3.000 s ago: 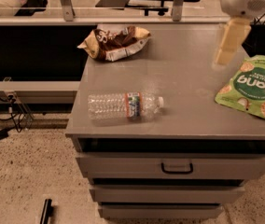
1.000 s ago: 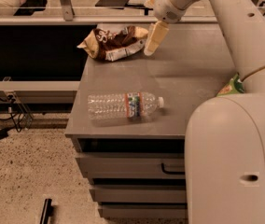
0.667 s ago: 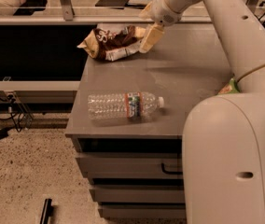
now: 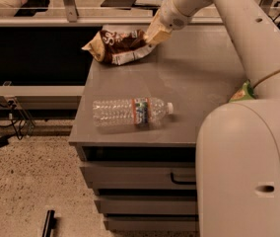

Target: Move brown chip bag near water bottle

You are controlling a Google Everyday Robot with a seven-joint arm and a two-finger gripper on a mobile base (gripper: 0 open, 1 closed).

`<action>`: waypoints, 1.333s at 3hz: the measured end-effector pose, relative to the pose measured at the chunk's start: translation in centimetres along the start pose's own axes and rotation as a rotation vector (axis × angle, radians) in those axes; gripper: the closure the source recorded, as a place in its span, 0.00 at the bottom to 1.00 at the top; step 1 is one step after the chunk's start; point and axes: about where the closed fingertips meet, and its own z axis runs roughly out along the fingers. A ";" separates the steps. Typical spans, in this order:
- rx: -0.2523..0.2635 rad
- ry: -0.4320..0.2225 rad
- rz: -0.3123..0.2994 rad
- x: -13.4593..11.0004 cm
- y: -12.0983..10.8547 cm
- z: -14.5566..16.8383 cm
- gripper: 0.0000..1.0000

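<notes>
In the camera view, your tan gripper (image 4: 155, 35) sits at the right end of the wrinkly dark-brown chip bag (image 4: 118, 46), on the far left corner of the grey cabinet top (image 4: 199, 83). It is there to grab the bag, I think, but you cannot tell if it pinches. The clear ribbed plastic water bottle (image 4: 130, 113) lies sideways near the front, well apart.

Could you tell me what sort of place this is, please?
Probably an office or lab workspace: a grey drawer cabinet, cables on a speckled floor. The gripper is at the brown chip bag.
</notes>
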 end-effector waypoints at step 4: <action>-0.007 -0.049 -0.059 1.4 4.3 -9.3 1.00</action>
